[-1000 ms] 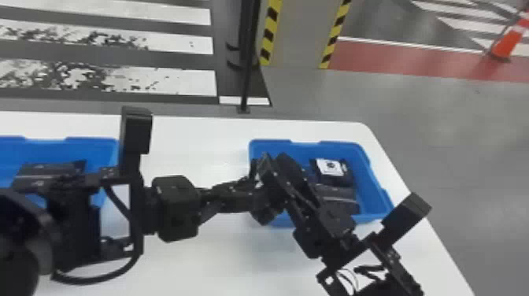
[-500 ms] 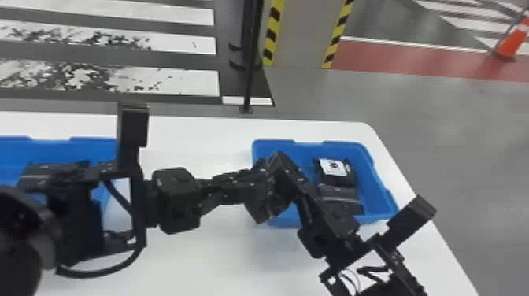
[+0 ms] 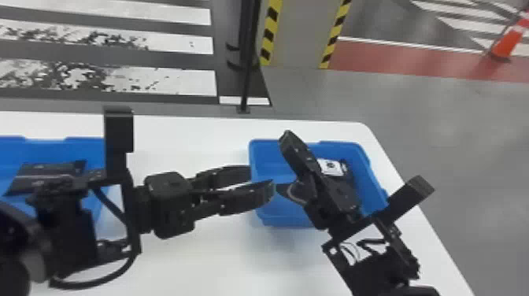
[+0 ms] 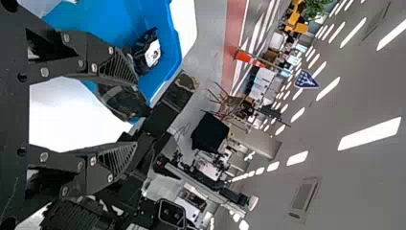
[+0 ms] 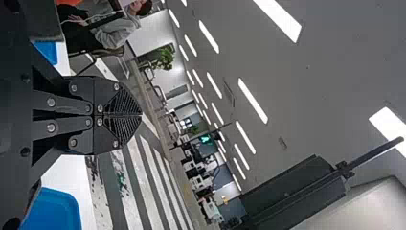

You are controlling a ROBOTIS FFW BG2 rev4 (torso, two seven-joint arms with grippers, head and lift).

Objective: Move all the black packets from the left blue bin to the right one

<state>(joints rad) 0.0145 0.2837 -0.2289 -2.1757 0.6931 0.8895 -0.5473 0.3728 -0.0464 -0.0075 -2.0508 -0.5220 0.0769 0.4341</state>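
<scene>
My left gripper (image 3: 261, 181) stands open at the left wall of the right blue bin (image 3: 271, 221). In its own wrist view, a wide gap parts my left gripper (image 4: 142, 106). Over the right bin my right gripper (image 3: 286, 137) points forward; its wrist view shows my right gripper (image 5: 141, 115) shut, fingers pressed together. A dark form with a pale curved edge (image 3: 293, 191) lies between the two grippers; I cannot tell if it is a packet or gripper part. Black packets (image 3: 346, 189) rest in the right bin, one white-labelled (image 3: 330, 167). The left bin (image 3: 82, 145) holds black packets (image 3: 47, 177), partly behind my left arm.
Both bins stand on a white table (image 3: 189, 134), with its right edge just past the right bin. A dark pole (image 3: 247, 71) rises behind the table. An orange cone (image 3: 507, 41) stands far off at the right.
My left gripper's fingers have opened beside my right gripper. The right gripper has shifted forward and right, leaving a gap between the two. The dark form now shows separately from the left fingers.
</scene>
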